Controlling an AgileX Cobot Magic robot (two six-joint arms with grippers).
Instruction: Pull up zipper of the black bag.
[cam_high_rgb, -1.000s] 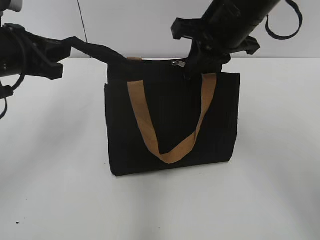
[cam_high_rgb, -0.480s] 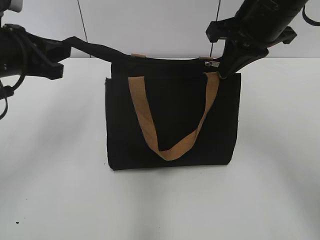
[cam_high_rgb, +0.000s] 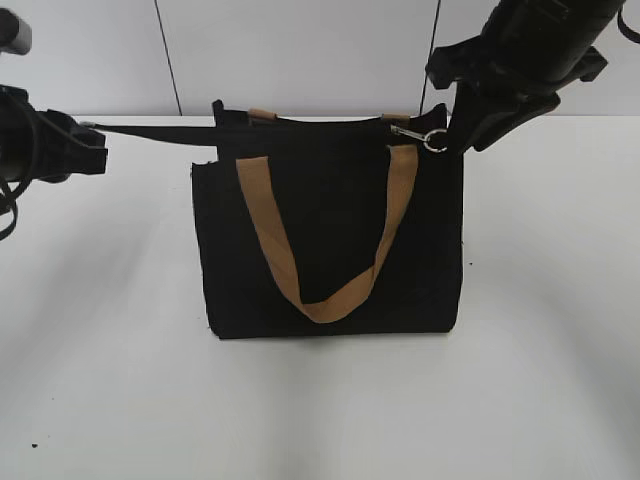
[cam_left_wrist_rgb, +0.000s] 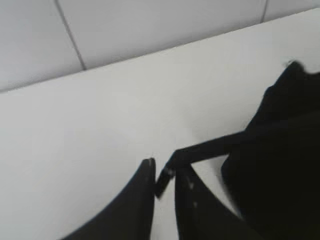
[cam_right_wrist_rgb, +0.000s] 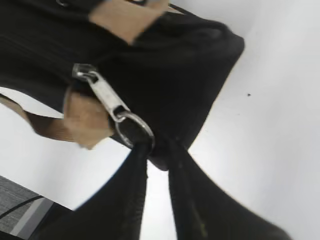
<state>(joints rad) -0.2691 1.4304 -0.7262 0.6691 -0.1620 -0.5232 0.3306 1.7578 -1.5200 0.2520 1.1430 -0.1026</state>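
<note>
My right fingers (cam_right_wrist_rgb: 157, 150) are just opening to let go of the ring of the silver pull (cam_right_wrist_rgb: 107, 102), which stretches taut from its slider toward them. In the outside view the pull (cam_high_rgb: 420, 137) sits at the right end of the zipper (cam_high_rgb: 330, 120), close to the bag's right top corner, so I judge the zip run nearly or fully done; what may remain is to finish letting go. I cannot see the teeth well enough to say the line is sealed all along.

My left fingers (cam_left_wrist_rgb: 162, 175) are pressed together on the end of a thin black strap (cam_high_rgb: 150, 129), which runs tight and level from the bag's left top corner out to the left, bracing the bag against my pull.

The black bag (cam_high_rgb: 330, 240) stands upright on the white bench (cam_high_rgb: 540, 380), about the middle of it, its tan handle (cam_high_rgb: 320, 240) hanging down the near face.

My right arm comes down at a slant from the upper right, wrist above the bag's right corner. My left arm reaches in low from the left edge, well apart from the bag.
</note>
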